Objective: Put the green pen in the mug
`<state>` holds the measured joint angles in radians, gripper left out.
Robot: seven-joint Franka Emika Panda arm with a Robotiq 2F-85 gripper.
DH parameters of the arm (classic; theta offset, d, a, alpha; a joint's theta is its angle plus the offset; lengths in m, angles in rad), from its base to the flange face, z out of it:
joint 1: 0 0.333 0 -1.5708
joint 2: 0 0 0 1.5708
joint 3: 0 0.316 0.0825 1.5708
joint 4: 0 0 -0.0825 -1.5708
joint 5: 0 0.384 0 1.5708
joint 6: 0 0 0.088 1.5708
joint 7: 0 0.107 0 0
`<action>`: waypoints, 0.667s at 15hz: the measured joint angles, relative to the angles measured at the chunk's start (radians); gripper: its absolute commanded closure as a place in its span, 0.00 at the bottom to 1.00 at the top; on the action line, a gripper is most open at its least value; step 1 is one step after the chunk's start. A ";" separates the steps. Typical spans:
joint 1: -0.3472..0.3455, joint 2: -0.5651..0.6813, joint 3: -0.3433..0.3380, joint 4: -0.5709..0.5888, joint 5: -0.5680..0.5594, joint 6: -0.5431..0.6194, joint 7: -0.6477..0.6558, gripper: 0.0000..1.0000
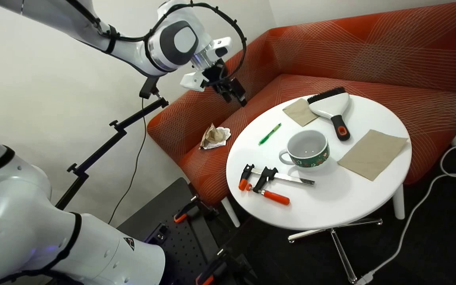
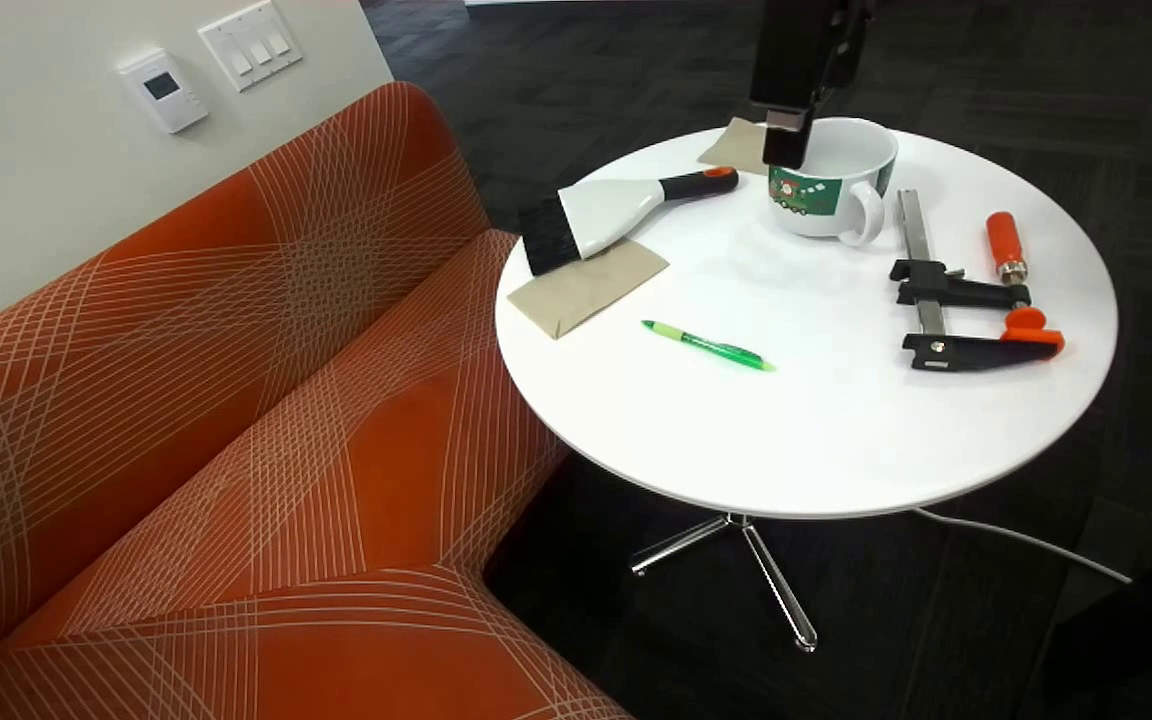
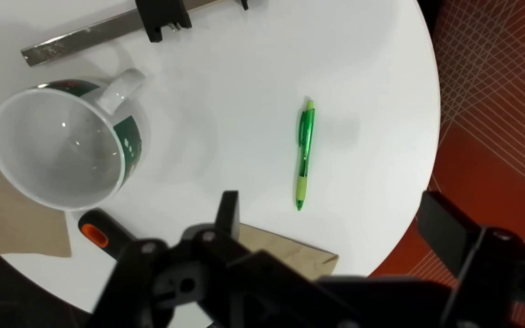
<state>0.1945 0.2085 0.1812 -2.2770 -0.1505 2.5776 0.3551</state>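
The green pen (image 1: 270,133) lies flat on the round white table (image 1: 331,206). It also shows in an exterior view (image 2: 708,346) and in the wrist view (image 3: 306,143). The mug (image 1: 308,145) stands upright on the table, white with a green printed band. Its handle points toward the pen side in the wrist view (image 3: 57,150). The mug (image 2: 836,190) is partly covered by the gripper in an exterior view. My gripper (image 1: 236,99) is open and empty, high above the table. In the wrist view the fingers (image 3: 331,200) are wide apart, with the pen beyond them, untouched.
A clamp with orange handles (image 1: 287,177) lies near the mug's handle side. A white brush with black bristles (image 1: 331,106) overlaps a small brown napkin (image 1: 300,112). A larger napkin (image 1: 372,154) lies beside the mug. A red sofa (image 1: 370,51) borders the table.
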 measured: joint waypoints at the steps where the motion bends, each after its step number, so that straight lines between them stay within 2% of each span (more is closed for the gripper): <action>1: 0.001 0.008 -0.002 0.005 0.000 0.002 0.000 0.00; 10: 0.053 0.155 -0.078 0.106 -0.018 0.015 0.002 0.00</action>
<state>0.2478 0.3637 0.1033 -2.1709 -0.1683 2.5925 0.3574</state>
